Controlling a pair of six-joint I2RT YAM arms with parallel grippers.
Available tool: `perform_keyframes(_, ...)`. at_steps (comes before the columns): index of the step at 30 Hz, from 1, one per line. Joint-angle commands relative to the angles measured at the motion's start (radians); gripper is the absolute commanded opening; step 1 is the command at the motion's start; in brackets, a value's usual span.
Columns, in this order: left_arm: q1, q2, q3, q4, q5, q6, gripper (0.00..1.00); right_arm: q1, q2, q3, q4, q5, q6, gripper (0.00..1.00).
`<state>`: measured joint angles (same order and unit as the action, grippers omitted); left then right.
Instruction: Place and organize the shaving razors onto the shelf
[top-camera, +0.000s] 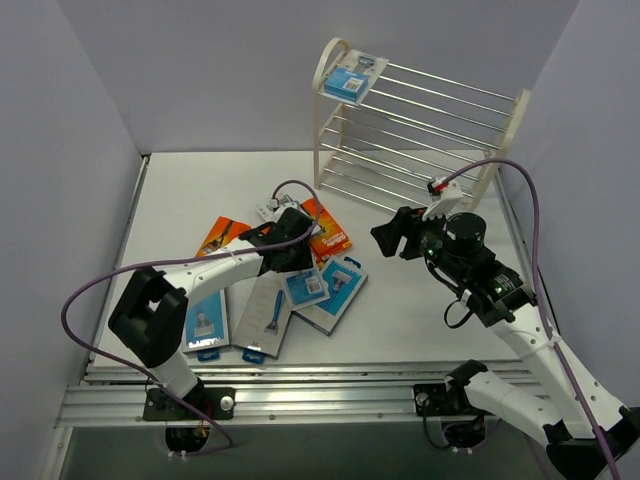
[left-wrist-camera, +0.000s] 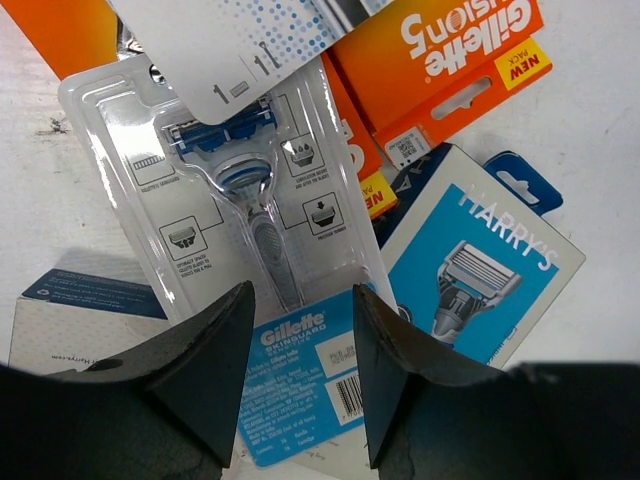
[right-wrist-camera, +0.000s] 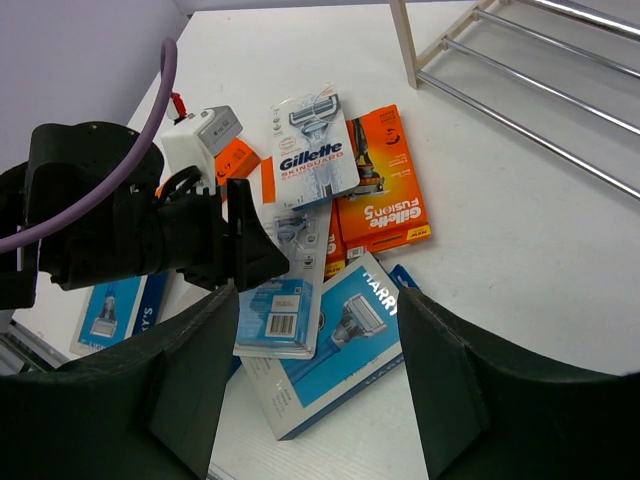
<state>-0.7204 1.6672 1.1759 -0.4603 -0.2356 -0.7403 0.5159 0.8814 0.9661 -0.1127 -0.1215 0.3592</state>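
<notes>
**Pick under way: left arm over the pile, one pack shelved**

Your left gripper (left-wrist-camera: 302, 295) stood about half open, its tips set either side of the razor handle on a SkinGuard blister pack (left-wrist-camera: 255, 200). The pack is wider than the gap, so the fingers sat over its face, not around its edges. From the wrist view I could not tell whether they were touching it, let alone holding it.

Just past the tips, at 1 o'clock in that view, lay an orange Fusion5 box (left-wrist-camera: 450, 60). A Harry's box (left-wrist-camera: 480, 270) sat at 3 o'clock, partly under the blister pack. From above, the heap lay at 9 o'clock on the table (top-camera: 420, 310), with more flat packs trailing toward 7 o'clock.

Your right gripper (right-wrist-camera: 315, 300) hung about half open with nothing in it, at 3 o'clock of the left one and turned toward the pile.

The shelf (top-camera: 328, 100) stood at 1 o'clock, well apart from the heap. A single blue pack (top-camera: 352, 78) sat at the left end of its top tier.

I judged the step to be the grasp of the next pack, with most of the task left. The next move called for a hold on an edge of the blister pack. You needed to lift it without dragging the Harry's box, then carry it to 1 o'clock and set it beside the blue pack.
</notes>
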Motion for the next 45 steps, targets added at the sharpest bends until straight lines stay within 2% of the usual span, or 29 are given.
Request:
perform_keyframes(1,0.012,0.023,0.031,0.005,-0.027,-0.036,0.53,-0.004,-0.012,-0.018,0.061,-0.021,0.007,0.60)
perform_keyframes(12,0.036,0.074,0.002,0.058,-0.010,-0.051,0.50,-0.004,-0.022,-0.046,0.076,-0.027,0.014,0.60)
perform_keyframes(17,0.039,0.086,-0.004,0.071,0.012,-0.048,0.42,-0.002,-0.032,-0.050,0.073,-0.020,0.014,0.60)
perform_keyframes(20,0.038,0.098,-0.015,0.075,0.018,-0.045,0.33,-0.001,-0.032,-0.049,0.070,-0.018,0.017,0.60)
perform_keyframes(28,0.039,0.097,-0.048,0.089,0.030,-0.031,0.15,0.001,-0.027,-0.049,0.064,-0.014,0.015,0.61)
perform_keyframes(36,0.039,0.014,-0.033,0.048,0.064,-0.019,0.03,0.001,-0.002,-0.041,0.061,-0.017,0.018,0.61)
perform_keyframes(45,0.032,-0.156,-0.042,-0.030,0.108,0.018,0.02,-0.001,0.024,-0.040,0.068,-0.041,0.044,0.60)
